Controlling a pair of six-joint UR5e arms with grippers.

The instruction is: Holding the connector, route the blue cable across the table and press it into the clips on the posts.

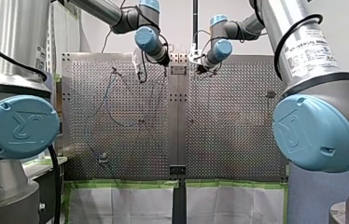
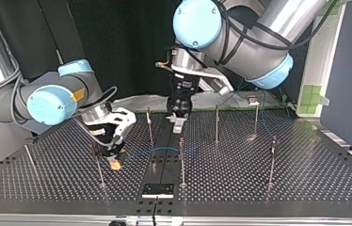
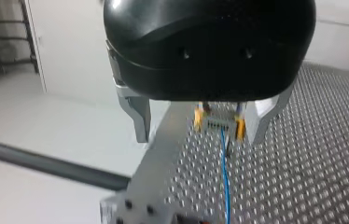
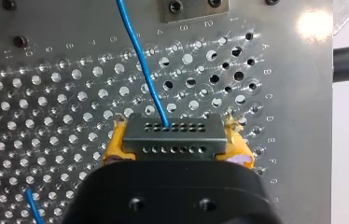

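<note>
Right now our right gripper (image 4: 177, 145) is pinching the grey connector (image 4: 172, 129) between its yellow pads (image 4: 115, 145), low over the perforated table (image 4: 46, 116). The blue cable (image 4: 141, 60) runs out of the connector's face and away over the holes. In the top view this gripper sits at the left, just beside a thin post (image 2: 99, 165). The cable trails right along the table toward the middle post (image 2: 181, 157). Our left gripper (image 3: 199, 137) hangs farther back in that view, over the table's centre strip. Its metal fingers (image 3: 141, 119) are spread wide, and the connector shows beyond the gap.
</note>
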